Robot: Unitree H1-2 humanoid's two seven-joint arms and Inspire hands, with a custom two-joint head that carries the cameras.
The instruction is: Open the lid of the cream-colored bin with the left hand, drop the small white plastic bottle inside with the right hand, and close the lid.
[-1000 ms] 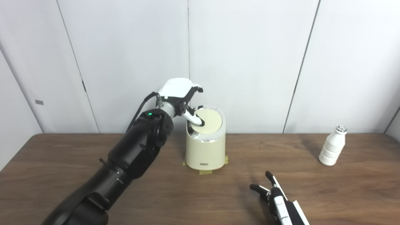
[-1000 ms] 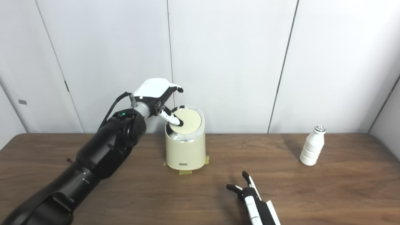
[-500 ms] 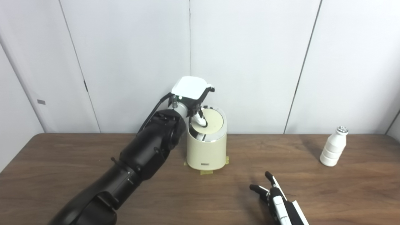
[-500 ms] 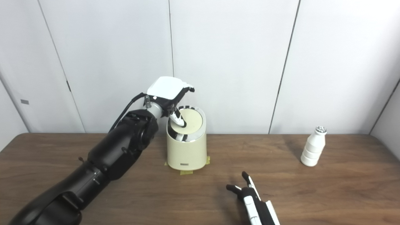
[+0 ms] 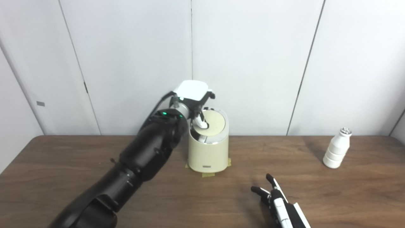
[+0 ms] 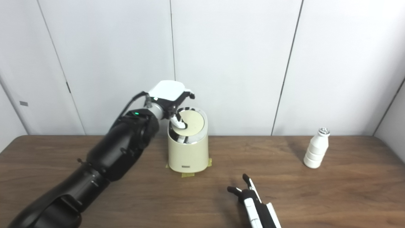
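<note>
Left eye view and right eye view both take in a long brown wooden bench [image 5: 63, 164] set against a wall of pale panels [image 5: 253, 63]. Across the bench's left half the left arm [image 5: 136, 164], black and bulky, reaches up and away from the near edge to the cream-colored bin [image 5: 207, 148], which stands upright toward the back of the bench on strips of yellowish tape [image 5: 208, 173]. At the end of that arm the left robot hand [image 5: 193, 98], with its white back uppermost, sits just above and to the left of the bin's top; one of its fingers [image 5: 200, 120] curls down and touches the round lid [image 5: 212, 123] near its middle. The lid is closed and level, and a dark reflection shows along the shiny rim ring below the finger. The fingers are bent but grip nothing, only pressing on the lid. Well to the right of the bin and well apart from either hand, the small white plastic bottle [image 5: 337, 148] stands upright near the back right of the bench, its silvery cap on top. The right robot hand [image 6: 253, 202] lies low at the near edge, forward and to the right of the bin, its dark-tipped fingers spread apart and pointing away over the wood, holding nothing; the bottle stands far off to its upper right.
</note>
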